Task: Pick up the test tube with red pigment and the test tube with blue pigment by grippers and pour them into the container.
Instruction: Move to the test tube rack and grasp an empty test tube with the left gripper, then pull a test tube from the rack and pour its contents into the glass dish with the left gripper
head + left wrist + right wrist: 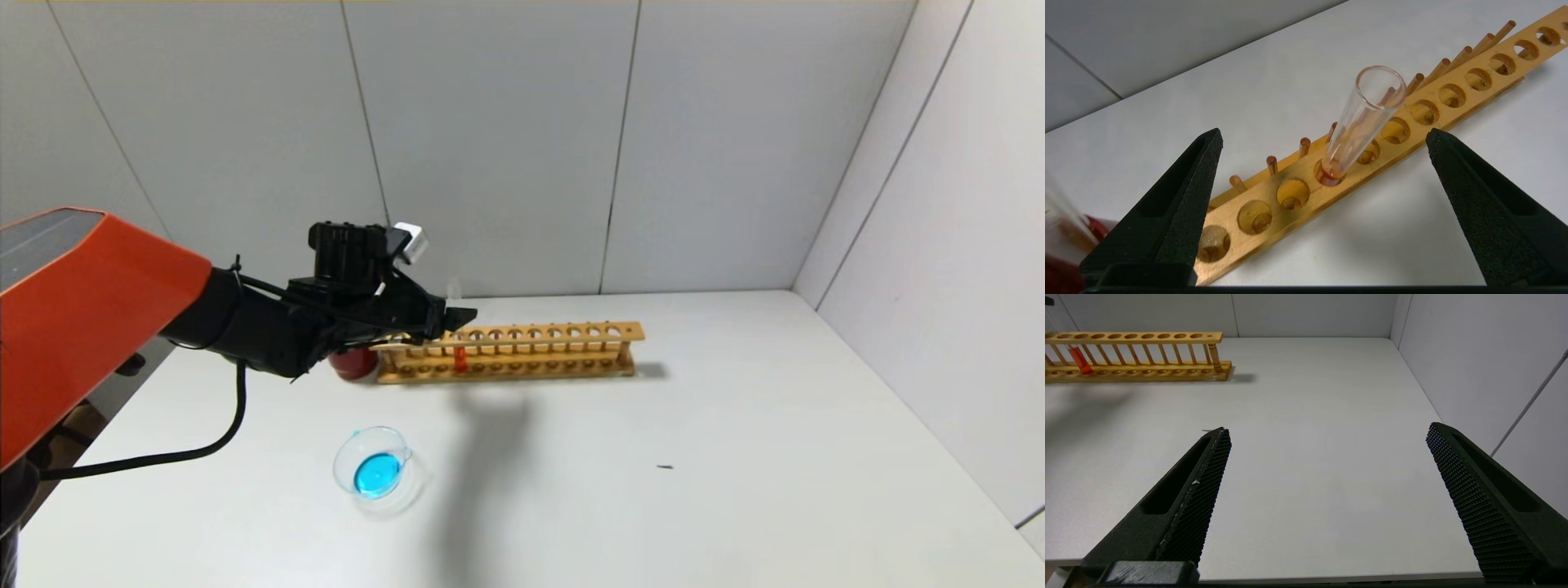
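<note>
Container point(374, 467): shallow clear glass bowl with a small pouring lip, lower left of centre in the head view, holding a pool of blue liquid.

Left gripper point(457, 320): black pointed jaws spread wide and empty, arm reaching in from the left edge, tilted downward, above the left end of the rack.

Red cup point(353, 364): clear, with red liquid inside, mostly hidden behind the left gripper.

Wooden test tube rack point(522, 353): one row of round holes with dowel pegs, mid-frame.

Test tube with red pigment point(1361, 118): slim clear glass, leaning in a rack hole, between the open jaws in the left wrist view.

Right gripper point(1327, 433): textured jaws spread, nothing between them, over bare white table point(1306, 465); not seen in the head view.
</note>
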Available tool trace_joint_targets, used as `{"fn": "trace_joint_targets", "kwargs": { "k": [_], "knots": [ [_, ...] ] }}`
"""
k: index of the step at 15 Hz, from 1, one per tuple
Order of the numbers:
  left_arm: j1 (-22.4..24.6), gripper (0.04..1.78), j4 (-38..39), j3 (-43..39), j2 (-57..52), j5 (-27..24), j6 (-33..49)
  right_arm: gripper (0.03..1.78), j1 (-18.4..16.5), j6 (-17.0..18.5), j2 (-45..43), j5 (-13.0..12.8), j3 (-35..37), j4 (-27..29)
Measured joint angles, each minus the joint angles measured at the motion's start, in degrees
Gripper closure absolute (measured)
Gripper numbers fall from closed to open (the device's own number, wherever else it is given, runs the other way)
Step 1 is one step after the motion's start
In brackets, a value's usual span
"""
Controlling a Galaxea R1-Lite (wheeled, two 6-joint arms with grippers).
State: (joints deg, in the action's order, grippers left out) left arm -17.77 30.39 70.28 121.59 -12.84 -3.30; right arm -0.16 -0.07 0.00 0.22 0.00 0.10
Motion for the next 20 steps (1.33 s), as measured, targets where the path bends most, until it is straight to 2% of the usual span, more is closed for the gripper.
{"fn": "trace_joint_targets", "kwargs": {
  "k": [3, 6, 8, 12, 14, 20],
  "knots": [
    [-0.4, 0.08, 0.0, 1.5, 2.1, 0.0, -0.1, 0.06, 0.0, 0.0, 0.0, 0.0, 0.0, 0.0],
    [-0.8, 0.25, 0.0, 1.9, 3.0, 0.0, -0.1, 0.06, 0.0, 0.0, 0.0, 0.0, 0.0, 0.0],
    [-0.9, 0.49, 0.0, 1.9, 3.3, 0.0, -0.1, 0.06, 0.0, 0.0, 0.0, 0.0, 0.0, 0.0],
    [-1.5, 1.22, 0.0, 2.7, 3.6, 0.0, -0.1, 0.06, 0.0, 0.0, 0.0, 0.0, 0.0, 0.0],
    [-2.0, 1.48, 0.0, 2.8, 3.7, 0.0, -0.1, 0.06, 0.0, 0.0, 0.0, 0.0, 0.0, 0.0],
    [-2.2, 1.51, -0.8, 3.7, 2.5, 0.2, -0.3, 0.06, 0.0, 0.0, 0.0, 0.0, 0.0, 0.0]
  ]
}}
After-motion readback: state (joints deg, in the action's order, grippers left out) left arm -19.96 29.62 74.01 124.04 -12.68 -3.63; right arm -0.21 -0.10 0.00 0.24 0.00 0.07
